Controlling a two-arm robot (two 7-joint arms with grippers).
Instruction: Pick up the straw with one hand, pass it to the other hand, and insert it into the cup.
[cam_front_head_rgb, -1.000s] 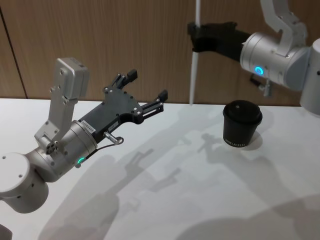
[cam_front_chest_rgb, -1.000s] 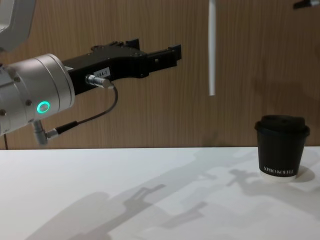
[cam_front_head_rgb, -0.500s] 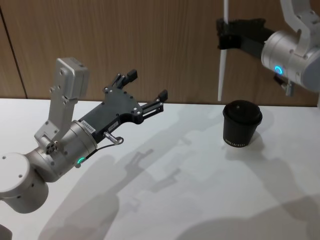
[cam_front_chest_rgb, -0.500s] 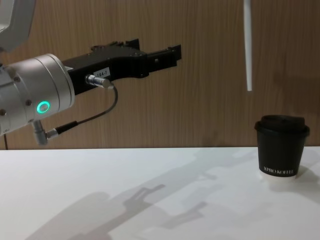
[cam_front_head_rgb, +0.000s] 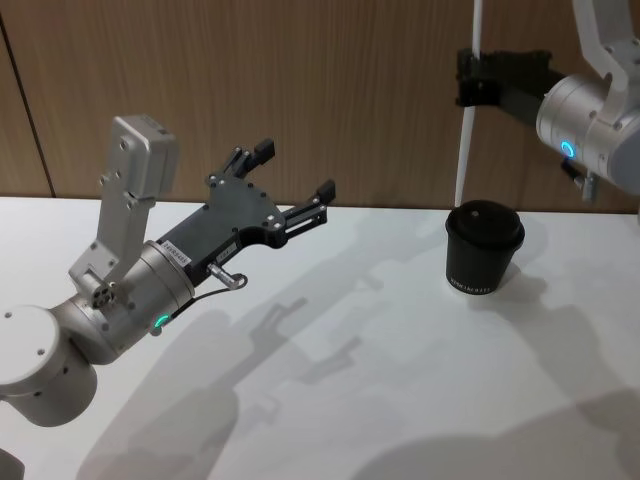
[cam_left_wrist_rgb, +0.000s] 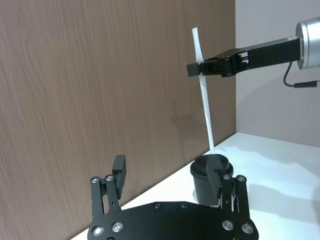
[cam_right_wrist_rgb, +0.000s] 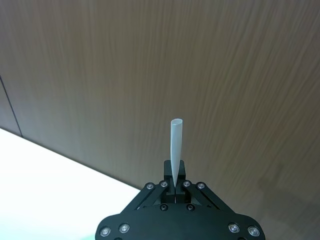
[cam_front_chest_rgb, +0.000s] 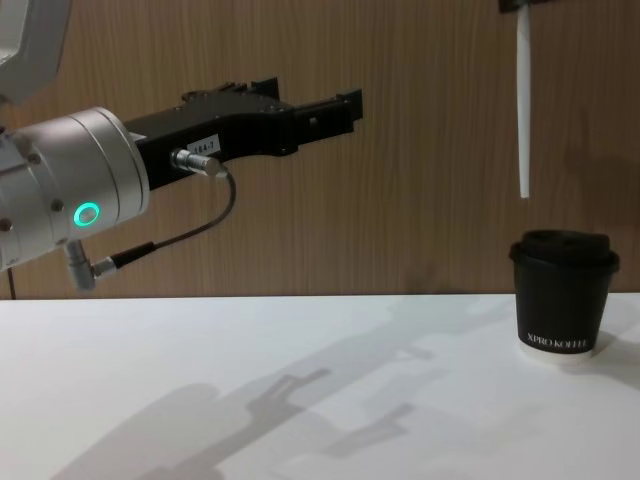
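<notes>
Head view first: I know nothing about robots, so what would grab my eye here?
A long, thin white drinking straw hangs nearly upright at upper right, pinched in the shut jaws of the right gripper, its lower tip just above the small black lidded paper cup on the white table, not touching it. At left, the big silver-wristed left gripper hovers with jaws open and empty.

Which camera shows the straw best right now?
Left wrist view: the straw shows full length, pinched by the right gripper, tip above the cup. Head and chest views cut off its top; the right wrist view foreshortens it. The left gripper hangs open, apart.
</notes>
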